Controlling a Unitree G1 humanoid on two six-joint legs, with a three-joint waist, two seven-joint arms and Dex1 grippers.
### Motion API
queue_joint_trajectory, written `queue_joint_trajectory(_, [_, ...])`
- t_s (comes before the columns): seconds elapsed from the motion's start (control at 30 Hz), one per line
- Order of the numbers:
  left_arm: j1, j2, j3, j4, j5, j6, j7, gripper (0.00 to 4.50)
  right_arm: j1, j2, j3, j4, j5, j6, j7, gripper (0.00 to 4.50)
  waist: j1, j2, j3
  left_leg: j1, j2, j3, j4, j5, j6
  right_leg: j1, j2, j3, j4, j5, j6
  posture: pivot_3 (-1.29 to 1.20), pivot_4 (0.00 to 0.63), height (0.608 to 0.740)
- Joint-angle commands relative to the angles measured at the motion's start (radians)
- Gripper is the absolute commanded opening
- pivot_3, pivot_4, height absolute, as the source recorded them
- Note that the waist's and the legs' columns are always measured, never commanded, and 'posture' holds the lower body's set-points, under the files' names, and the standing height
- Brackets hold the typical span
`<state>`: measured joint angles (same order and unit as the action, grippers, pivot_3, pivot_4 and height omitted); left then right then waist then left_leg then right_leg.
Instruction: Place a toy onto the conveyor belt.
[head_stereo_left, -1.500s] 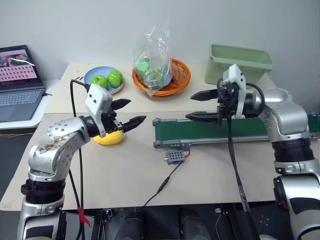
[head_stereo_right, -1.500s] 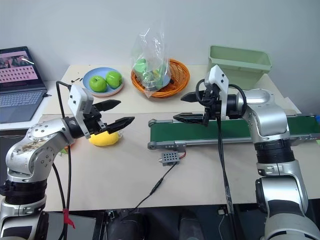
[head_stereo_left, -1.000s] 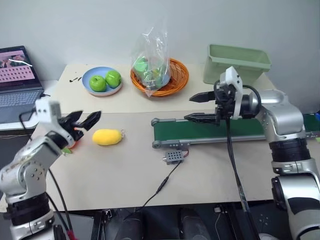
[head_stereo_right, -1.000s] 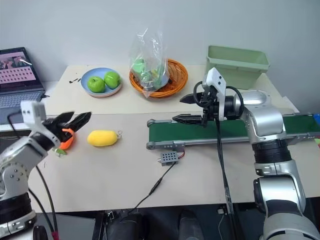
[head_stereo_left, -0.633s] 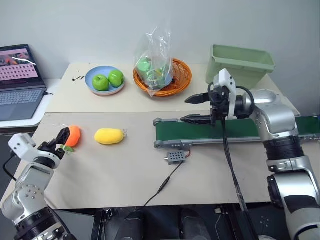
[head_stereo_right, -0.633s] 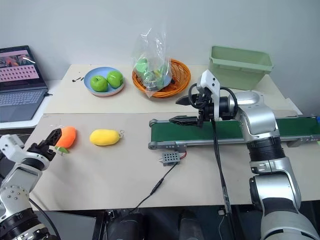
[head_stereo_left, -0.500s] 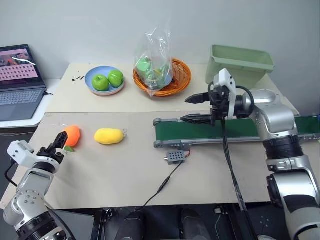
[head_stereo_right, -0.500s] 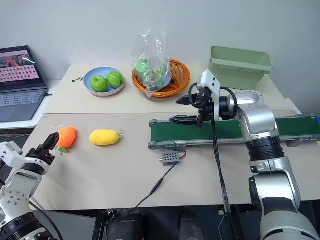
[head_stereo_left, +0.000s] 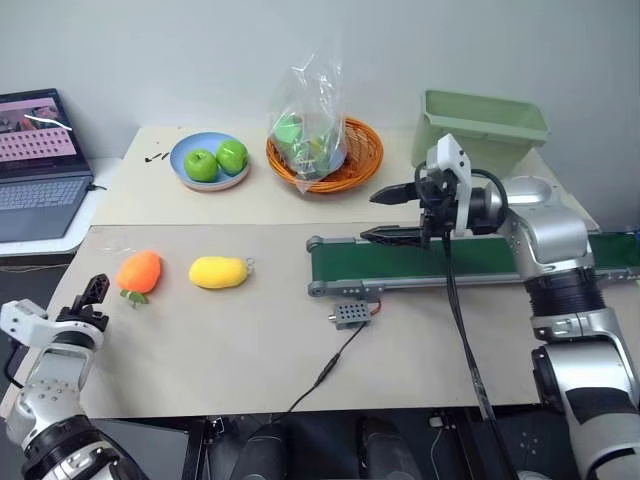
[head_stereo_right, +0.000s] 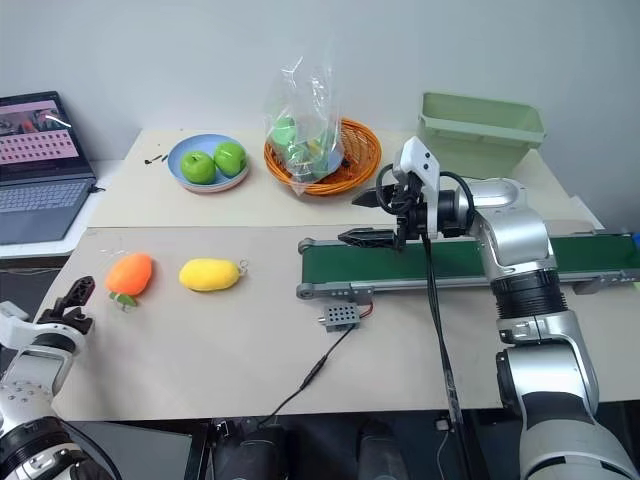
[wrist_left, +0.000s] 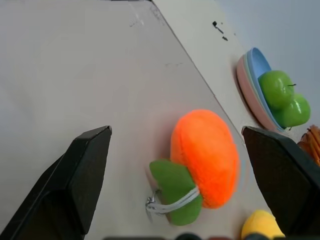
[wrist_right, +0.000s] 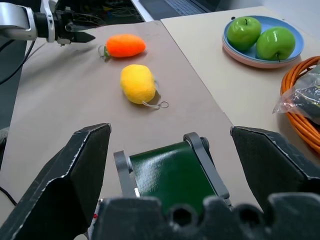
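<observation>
The orange toy (head_stereo_left: 139, 271) with green leaves lies on the table at the left, free of both grippers. My left gripper (head_stereo_left: 93, 296) hangs low at the table's left edge, open and holding nothing. In the left wrist view the toy (wrist_left: 205, 157) lies just ahead, between the lines of the two spread fingers. The dark-green conveyor belt (head_stereo_left: 450, 262) runs across the right half of the table. My right gripper (head_stereo_left: 372, 216) is open, holds nothing and hovers over the belt's left end, pointing left. The right wrist view shows the belt end (wrist_right: 170, 175) below it.
A yellow lemon-shaped toy (head_stereo_left: 219, 271) lies right of the orange one. At the back stand a blue plate (head_stereo_left: 188, 150) with two green apples, an orange basket (head_stereo_left: 355, 165) holding a plastic bag, and a pale green bin (head_stereo_left: 485, 120). A laptop (head_stereo_left: 35, 160) sits far left. A small grey box (head_stereo_left: 348, 314) with a cable lies before the belt.
My left arm has swung from near the yellow toy leftward and down to the table's left edge, still open. The orange toy now lies uncovered. The right arm has stayed put.
</observation>
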<state>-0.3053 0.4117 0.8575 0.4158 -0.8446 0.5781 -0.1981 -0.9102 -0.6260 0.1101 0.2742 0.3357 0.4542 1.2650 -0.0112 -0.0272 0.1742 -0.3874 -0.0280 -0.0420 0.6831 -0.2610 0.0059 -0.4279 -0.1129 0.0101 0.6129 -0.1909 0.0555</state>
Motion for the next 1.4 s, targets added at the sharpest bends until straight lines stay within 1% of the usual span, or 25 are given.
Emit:
queue_joint_trajectory(0.03, [-0.047, 0.027, -0.052, 0.051, 0.026, -0.036, -0.058, 4.46, -0.029, -0.023, -0.029, -0.034, 0.003, -0.001, -0.002, 4.50, -0.001, 0.000, 0.000, 0.000, 0.000, 0.000, 0.000, 0.000, 0.000, 0.000, 0.000, 0.000, 0.000, 0.000, 0.000, 0.00, 0.150, 0.740])
queue_joint_trajectory(0.13, [-0.072, 0.021, -0.094, 0.087, 0.047, -0.039, -0.078, 4.46, -0.028, -0.029, -0.029, -0.037, 0.005, 0.000, -0.003, 4.50, -0.002, 0.000, 0.000, 0.000, 0.000, 0.000, 0.000, 0.000, 0.000, 0.000, 0.000, 0.000, 0.000, 0.000, 0.000, 0.00, 0.150, 0.740])
queue_joint_trajectory(0.37, [-0.093, 0.015, -0.068, 0.137, 0.019, -0.058, -0.082, 4.46, -0.028, -0.057, -0.034, -0.025, -0.011, -0.009, -0.008, 4.50, -0.007, 0.000, 0.000, 0.000, 0.000, 0.000, -0.001, 0.000, 0.000, -0.001, 0.000, 0.001, 0.000, 0.000, 0.000, 0.00, 0.150, 0.740])
queue_joint_trajectory(0.4, [-0.094, 0.014, -0.059, 0.141, 0.011, -0.061, -0.081, 3.93, -0.026, -0.059, -0.034, -0.028, -0.011, -0.008, -0.007, 4.50, -0.007, 0.000, 0.000, 0.000, 0.000, 0.000, -0.001, 0.000, 0.000, -0.001, 0.000, 0.001, 0.000, 0.000, 0.000, 0.00, 0.150, 0.740])
queue_joint_trajectory(0.43, [-0.093, 0.012, -0.045, 0.142, -0.005, -0.060, -0.084, 3.79, -0.023, -0.061, -0.034, -0.030, -0.011, -0.007, -0.007, 4.50, -0.007, 0.000, 0.000, 0.000, 0.001, 0.000, -0.001, 0.000, 0.000, -0.001, 0.000, 0.001, 0.000, 0.000, 0.000, 0.00, 0.150, 0.740])
queue_joint_trajectory(0.57, [-0.086, 0.008, -0.012, 0.139, -0.044, -0.057, -0.088, 2.34, -0.021, -0.060, -0.030, -0.027, -0.020, -0.013, -0.014, 4.50, -0.005, 0.000, 0.000, 0.000, 0.001, 0.000, -0.001, 0.000, 0.000, -0.001, 0.000, 0.001, 0.000, 0.000, 0.000, 0.00, 0.150, 0.740])
queue_joint_trajectory(0.6, [-0.084, 0.006, -0.007, 0.137, -0.051, -0.057, -0.088, 2.03, -0.020, -0.060, -0.029, -0.028, -0.020, -0.012, -0.014, 4.50, -0.005, 0.000, 0.000, 0.000, 0.000, 0.000, -0.001, 0.000, 0.000, -0.001, 0.000, 0.001, 0.000, 0.000, 0.000, 0.00, 0.150, 0.740])
queue_joint_trajectory(0.63, [-0.083, 0.006, -0.005, 0.133, -0.056, -0.057, -0.092, 1.53, -0.020, -0.059, -0.029, -0.028, -0.020, -0.012, -0.014, 4.50, -0.004, 0.000, 0.000, 0.000, 0.001, 0.000, -0.001, 0.000, 0.000, -0.001, 0.000, 0.001, 0.000, 0.000, 0.000, 0.00, 0.150, 0.740])
queue_joint_trajectory(0.7, [-0.077, 0.005, -0.007, 0.122, -0.058, -0.061, -0.101, 0.92, -0.021, -0.058, -0.027, -0.026, -0.021, -0.014, -0.014, 4.50, -0.004, 0.000, 0.000, 0.000, 0.000, 0.000, -0.001, 0.000, 0.000, -0.001, 0.000, 0.001, 0.000, 0.000, 0.000, 0.00, 0.150, 0.740])
queue_joint_trajectory(0.77, [-0.061, 0.007, -0.033, 0.089, -0.035, -0.079, -0.115, 0.92, -0.023, -0.056, -0.025, -0.023, -0.022, -0.015, -0.014, 4.50, -0.005, 0.000, 0.000, 0.000, 0.000, 0.000, -0.001, 0.000, 0.000, -0.001, 0.000, 0.001, 0.000, 0.000, 0.000, 0.00, 0.150, 0.740])
queue_joint_trajectory(0.83, [-0.058, -0.004, -0.035, 0.043, -0.058, -0.074, -0.121, 0.92, -0.025, -0.053, -0.023, -0.022, -0.024, -0.016, -0.015, 4.50, -0.005, 0.000, 0.000, 0.000, 0.001, 0.000, -0.001, 0.000, 0.000, -0.001, 0.000, 0.001, 0.000, 0.000, 0.000, 0.00, 0.150, 0.740])
queue_joint_trajectory(0.93, [-0.058, -0.017, -0.056, -0.088, -0.067, -0.092, -0.119, 0.92, -0.028, -0.048, -0.019, -0.021, -0.027, -0.018, -0.013, 4.50, -0.003, 0.000, 0.000, 0.000, 0.001, 0.000, -0.001, 0.000, 0.000, -0.001, 0.000, 0.001, 0.000, 0.000, 0.000, 0.00, 0.150, 0.740])
queue_joint_trajectory(0.97, [-0.054, -0.015, -0.082, -0.139, -0.039, -0.113, -0.121, 0.92, -0.028, -0.047, -0.020, -0.021, -0.028, -0.019, -0.013, 4.50, -0.002, 0.000, 0.000, 0.000, 0.001, 0.000, -0.001, 0.000, 0.000, -0.001, 0.000, 0.001, 0.000, 0.000, 0.000, 0.00, 0.150, 0.740])
queue_joint_trajectory(1.03, [-0.034, 0.005, -0.171, -0.213, 0.066, -0.164, -0.130, 0.92, -0.030, -0.045, -0.021, -0.022, -0.029, -0.016, -0.011, 4.50, 0.000, 0.000, 0.000, -0.001, 0.001, 0.000, -0.001, 0.000, 0.000, -0.001, 0.000, 0.000, 0.000, 0.000, 0.000, 0.00, 0.150, 0.740])
queue_joint_trajectory(1.13, [0.039, 0.092, -0.428, -0.261, 0.390, -0.321, -0.161, 0.92, -0.038, -0.045, -0.019, -0.014, -0.034, -0.018, -0.002, 4.50, -0.001, 0.000, 0.000, 0.000, 0.000, 0.001, -0.002, 0.000, 0.000, -0.001, 0.000, 0.001, 0.000, 0.000, 0.000, 0.00, 0.150, 0.740])
queue_joint_trajectory(1.17, [0.060, 0.125, -0.498, -0.265, 0.492, -0.397, -0.169, 0.92, -0.043, -0.048, -0.018, -0.008, -0.038, -0.022, 0.002, 4.50, -0.001, 0.000, 0.000, 0.000, 0.000, 0.002, -0.003, 0.000, 0.000, -0.001, 0.000, 0.002, -0.001, 0.000, 0.000, 0.00, 0.150, 0.740])
queue_joint_trajectory(1.2, [0.075, 0.151, -0.542, -0.268, 0.572, -0.470, -0.164, 0.92, -0.047, -0.050, -0.018, -0.003, -0.040, -0.024, 0.006, 4.50, -0.002, 0.000, 0.000, 0.001, 0.000, 0.003, -0.003, 0.000, 0.000, -0.001, 0.000, 0.002, -0.001, 0.000, 0.000, 0.00, 0.150, 0.740])
queue_joint_trajectory(1.23, [0.093, 0.190, -0.587, -0.260, 0.684, -0.566, -0.131, 0.92, -0.051, -0.052, -0.019, 0.001, -0.042, -0.025, 0.008, 4.50, -0.002, 0.000, 0.000, 0.001, 0.000, 0.005, -0.004, 0.000, 0.000, -0.001, 0.000, 0.003, -0.001, 0.000, 0.000, 0.00, 0.150, 0.740])
queue_joint_trajectory(1.3, [0.134, 0.297, -0.682, -0.242, 0.959, -0.771, -0.023, 0.92, -0.054, -0.052, -0.020, 0.004, -0.044, -0.026, 0.008, 4.50, -0.006, -0.001, 0.000, 0.000, 0.001, 0.006, -0.004, 0.000, 0.000, -0.003, 0.000, 0.003, -0.001, 0.000, -0.001, 0.00, 0.150, 0.740])
queue_joint_trajectory(1.37, [0.159, 0.386, -0.756, -0.220, 1.170, -0.923, 0.079, 0.92, -0.048, -0.054, -0.022, -0.002, -0.043, -0.025, 0.007, 4.50, -0.007, -0.001, 0.000, -0.002, 0.003, 0.007, -0.006, 0.001, -0.001, -0.009, 0.001, 0.005, 0.000, 0.001, -0.002, 0.00, 0.150, 0.740])
queue_joint_trajectory(1.4, [0.162, 0.419, -0.786, -0.209, 1.247, -0.969, 0.124, 0.92, -0.044, -0.054, -0.022, -0.005, -0.043, -0.024, 0.005, 4.50, -0.007, 0.000, 0.000, -0.004, 0.004, 0.008, -0.006, 0.001, -0.001, -0.010, 0.002, 0.005, 0.000, 0.002, -0.002, 0.00, 0.150, 0.740])
